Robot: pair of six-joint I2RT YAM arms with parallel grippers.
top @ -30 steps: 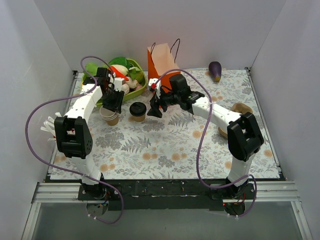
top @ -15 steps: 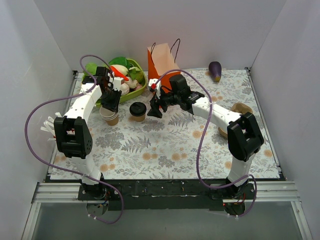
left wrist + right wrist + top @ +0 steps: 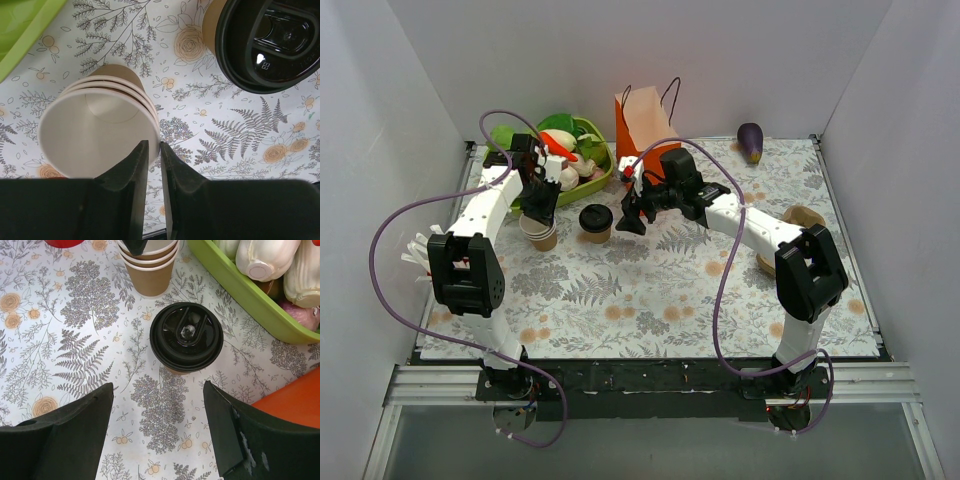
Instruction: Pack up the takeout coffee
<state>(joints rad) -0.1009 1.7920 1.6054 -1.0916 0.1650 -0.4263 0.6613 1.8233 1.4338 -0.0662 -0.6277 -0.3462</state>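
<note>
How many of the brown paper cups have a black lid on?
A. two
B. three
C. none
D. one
D: only the single cup wears a black lid; the stack of open cups beside it shows its pale inside, and the left gripper pinches that stack's rim.

Overhead camera sees all; both wrist cameras share the lidded cup (image 3: 270,42).

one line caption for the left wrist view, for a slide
Left gripper pinching the rim of the stacked paper cups, lidded coffee cup beside them.
</note>
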